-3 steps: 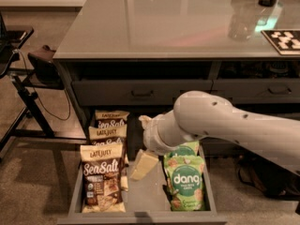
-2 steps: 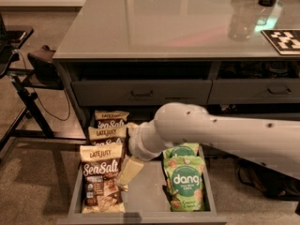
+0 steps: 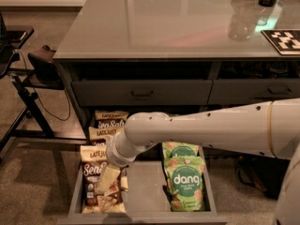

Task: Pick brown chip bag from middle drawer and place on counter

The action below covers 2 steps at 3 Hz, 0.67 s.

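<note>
Middle drawer (image 3: 146,187): pulled open below the counter, grey floor, low sides. It holds five snack bags in two rows, with a bare strip of floor between them.

Left row, three dark brown bags overlapping front to back:
- Brown chip bag (image 3: 93,172), nearest the drawer's front edge. Cream top band reads "LATE JULY", with large white "Sea" below. The rest of the label is partly covered.
- Middle brown bag (image 3: 99,134), mostly hidden; only its cream band and part of its brown front show.
- Rear brown bag (image 3: 111,119), reading "LATE JULY" and "Sea Salt".

Right row, two green bags:
- Front green bag (image 3: 186,184), white "dang" logo. The smaller print is unreadable.
- Rear green bag (image 3: 179,150), partly overlapped by the front one.

Gripper (image 3: 109,179): cream-coloured, on the end of the white arm (image 3: 211,125), down in the drawer directly over the front brown chip bag. Its jaws are apart.

Counter (image 3: 159,25): glossy grey. It carries a clear glass (image 3: 243,21) and a black-and-white marker tile (image 3: 284,40) at the right.

Closed drawer front (image 3: 140,93): dark bar handle, just under the counter.
</note>
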Motion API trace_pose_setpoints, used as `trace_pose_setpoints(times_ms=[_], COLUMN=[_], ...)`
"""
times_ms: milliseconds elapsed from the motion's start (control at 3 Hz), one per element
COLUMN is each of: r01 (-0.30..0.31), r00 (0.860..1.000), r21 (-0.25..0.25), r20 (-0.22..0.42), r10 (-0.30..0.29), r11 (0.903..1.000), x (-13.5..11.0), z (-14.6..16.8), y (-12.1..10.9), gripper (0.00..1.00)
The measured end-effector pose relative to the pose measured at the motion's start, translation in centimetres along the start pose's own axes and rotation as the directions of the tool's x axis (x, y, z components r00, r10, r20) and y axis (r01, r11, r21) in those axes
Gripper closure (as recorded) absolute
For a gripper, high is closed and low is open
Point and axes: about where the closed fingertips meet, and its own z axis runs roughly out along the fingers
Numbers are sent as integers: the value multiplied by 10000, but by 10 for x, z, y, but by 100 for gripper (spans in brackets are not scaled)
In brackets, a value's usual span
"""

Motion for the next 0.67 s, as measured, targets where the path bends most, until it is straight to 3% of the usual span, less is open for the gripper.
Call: trace_pose_setpoints(times_ms=[333,667], r01=[1,64], r00=[10000,9997], r21=[59,24], r20=[82,229], r10=[-2,-65], r11=[10000,10000], x=[2,15], z=[1,22], y=[-2,-21], gripper=[0,0])
